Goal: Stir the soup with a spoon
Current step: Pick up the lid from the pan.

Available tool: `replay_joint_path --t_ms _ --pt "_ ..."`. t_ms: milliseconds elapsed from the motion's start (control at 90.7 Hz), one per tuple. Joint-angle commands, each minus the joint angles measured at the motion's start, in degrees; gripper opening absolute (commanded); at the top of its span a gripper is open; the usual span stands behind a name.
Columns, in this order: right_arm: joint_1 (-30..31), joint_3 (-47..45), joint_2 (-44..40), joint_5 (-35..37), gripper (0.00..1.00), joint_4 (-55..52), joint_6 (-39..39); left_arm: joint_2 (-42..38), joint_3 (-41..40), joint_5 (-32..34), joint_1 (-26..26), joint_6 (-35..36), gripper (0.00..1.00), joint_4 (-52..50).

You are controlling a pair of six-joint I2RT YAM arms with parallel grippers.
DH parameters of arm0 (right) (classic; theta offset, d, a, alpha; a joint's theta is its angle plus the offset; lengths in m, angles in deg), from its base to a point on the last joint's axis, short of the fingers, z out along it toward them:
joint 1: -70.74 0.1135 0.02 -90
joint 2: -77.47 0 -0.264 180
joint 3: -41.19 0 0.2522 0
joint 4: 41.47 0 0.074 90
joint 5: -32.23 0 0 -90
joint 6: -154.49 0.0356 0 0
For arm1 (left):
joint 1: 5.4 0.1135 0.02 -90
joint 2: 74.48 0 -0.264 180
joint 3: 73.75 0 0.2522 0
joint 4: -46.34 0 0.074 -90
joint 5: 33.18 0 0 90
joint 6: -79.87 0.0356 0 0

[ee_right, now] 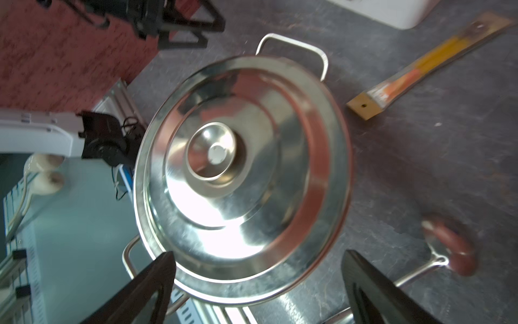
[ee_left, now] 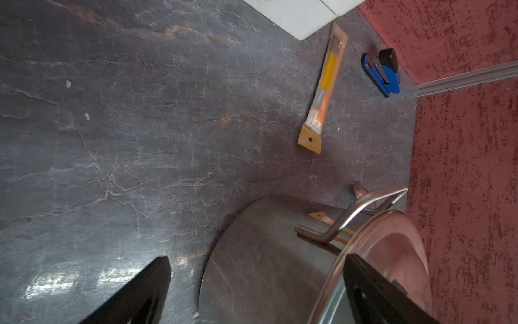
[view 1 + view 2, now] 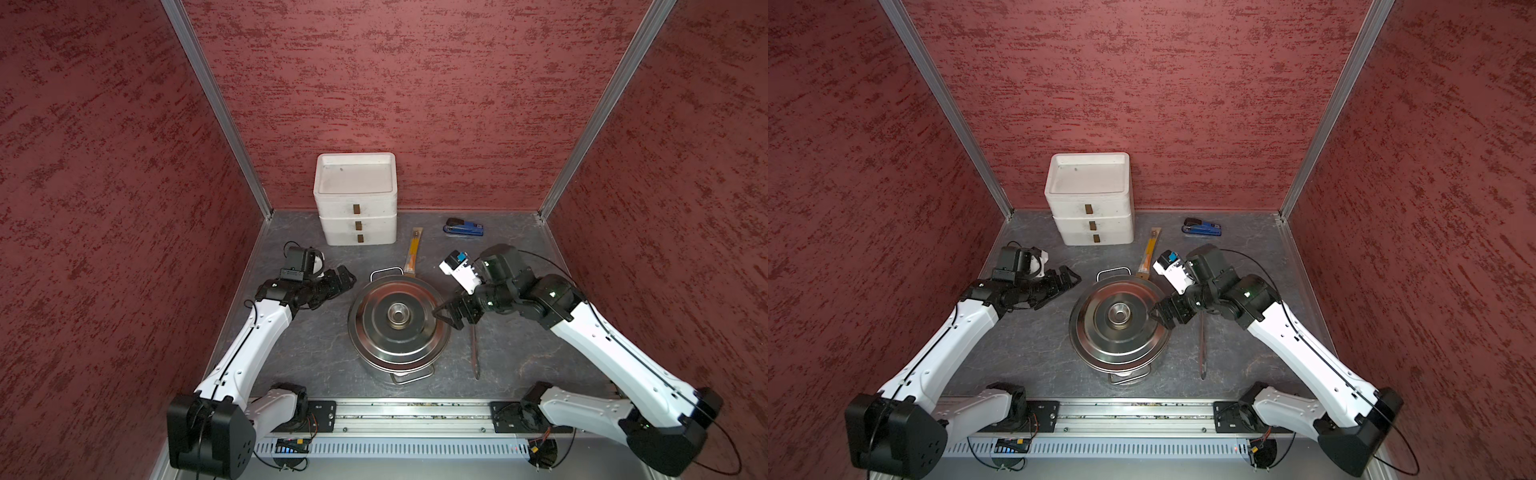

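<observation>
Both grippers stand with fingers spread wide and holding nothing, one on either side of the soup pot (image 2: pixel 266 266). The pot is a round polished-steel vessel with wire loop handles. Its flat steel lid (image 3: pixel 398 319), ringed and crowned by a centre knob, is on.

The right gripper (image 3: pixel 448 316) hangs at the lid's rim, and its fingers (image 1: pixel 145 289) frame the mirror-bright disc in the right wrist view. The spoon (image 3: pixel 474 353), a slim all-metal ladle, lies flat on the table just outside those fingers. Its small round bowl is beside one of them, and its straight handle runs back toward the aluminium rail (image 3: pixel 411 415) with bare table along both sides.

The left gripper (image 3: pixel 347 277) is a little apart from the pot's wall on the opposite side. Open table stretches beyond its fingertips to an orange-yellow stick (image 3: pixel 412 251) in clear wrap, a blue stapler (image 3: pixel 464 228) and a white three-drawer box (image 3: pixel 356 199).

The table (image 3: pixel 316 353) is dark grey and veined like slate. Rough red walls (image 3: pixel 415 104) close three sides.
</observation>
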Motion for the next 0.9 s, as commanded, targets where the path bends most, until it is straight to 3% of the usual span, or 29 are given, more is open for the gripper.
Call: replay_joint_path --t_ms 0,309,584,893 --pt "5.6 2.3 0.4 2.5 0.98 -4.5 -1.0 -1.3 1.8 4.0 -0.4 2.2 1.00 -2.4" --pt "14.7 7.3 12.4 7.5 0.98 3.3 -3.3 -6.0 1.0 8.3 -0.5 0.3 1.00 -3.0" --pt "15.1 9.3 17.3 13.7 0.98 9.3 -2.8 -10.1 0.5 10.7 -0.5 1.0 1.00 -6.5" --pt "16.0 8.7 20.1 15.7 0.97 12.9 -4.7 -10.3 0.2 11.3 -0.4 1.5 1.00 -5.8"
